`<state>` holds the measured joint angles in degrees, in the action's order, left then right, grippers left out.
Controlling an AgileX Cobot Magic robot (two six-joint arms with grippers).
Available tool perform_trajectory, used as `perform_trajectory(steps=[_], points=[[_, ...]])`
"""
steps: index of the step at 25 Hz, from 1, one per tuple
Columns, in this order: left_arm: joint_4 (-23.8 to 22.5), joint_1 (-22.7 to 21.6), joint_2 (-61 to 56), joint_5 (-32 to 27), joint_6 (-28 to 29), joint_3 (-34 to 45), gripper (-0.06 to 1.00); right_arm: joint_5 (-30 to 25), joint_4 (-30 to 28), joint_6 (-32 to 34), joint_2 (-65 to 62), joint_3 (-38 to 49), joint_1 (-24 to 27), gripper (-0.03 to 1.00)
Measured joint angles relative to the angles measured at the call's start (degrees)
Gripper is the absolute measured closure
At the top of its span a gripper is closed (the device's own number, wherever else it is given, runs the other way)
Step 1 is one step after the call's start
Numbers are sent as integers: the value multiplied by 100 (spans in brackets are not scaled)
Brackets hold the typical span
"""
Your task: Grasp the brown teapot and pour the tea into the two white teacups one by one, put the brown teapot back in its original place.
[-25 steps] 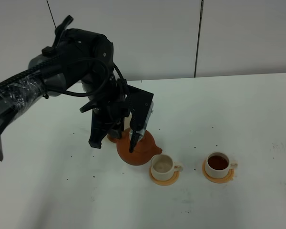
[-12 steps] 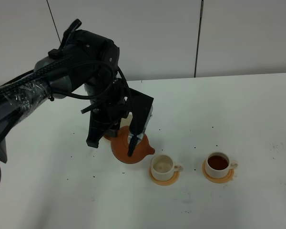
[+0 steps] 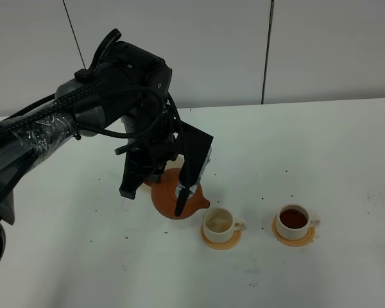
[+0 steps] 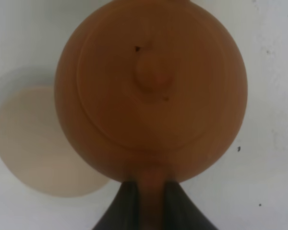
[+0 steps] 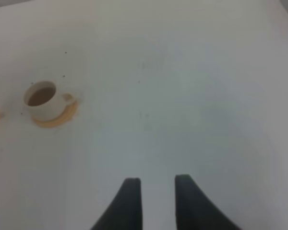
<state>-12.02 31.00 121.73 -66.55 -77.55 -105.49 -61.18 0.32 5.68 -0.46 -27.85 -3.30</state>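
Midway through the tea service: the left claw (image 4: 151, 211) is clenched on the loop handle of the brown teapot (image 3: 178, 200), holding it upright over the middle of the tabletop (image 3: 333, 147), spout turned toward the two cups set nearer the front edge. The right-hand teacup (image 3: 292, 219) on its orange saucer (image 3: 294, 240) is dark with tea, so that pour looks done. The left-hand teacup (image 3: 218, 222), just beside the spout, shows only a pale inside; whether it holds any tea cannot be told from here. The cream coaster (image 4: 33, 143), the pot's home, lies partly uncovered on the side away from the cups, with the pot overlapping only its edge in the wrist view, so the return has not been made. Whether the pot's base touches the tabletop cannot be told. The right claw (image 5: 153, 181) hangs released and empty over bare tabletop toward the right edge, taking no part.
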Motion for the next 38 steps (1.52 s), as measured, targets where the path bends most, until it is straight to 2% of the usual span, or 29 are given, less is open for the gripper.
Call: perform_trajectory(steps=[5, 38], points=[[-7, 18, 0, 40, 0, 0, 77, 0, 0, 0, 0, 0, 0, 78], [-800, 515, 0, -13, 149, 0, 77, 0, 0, 0, 0, 0, 0, 74]])
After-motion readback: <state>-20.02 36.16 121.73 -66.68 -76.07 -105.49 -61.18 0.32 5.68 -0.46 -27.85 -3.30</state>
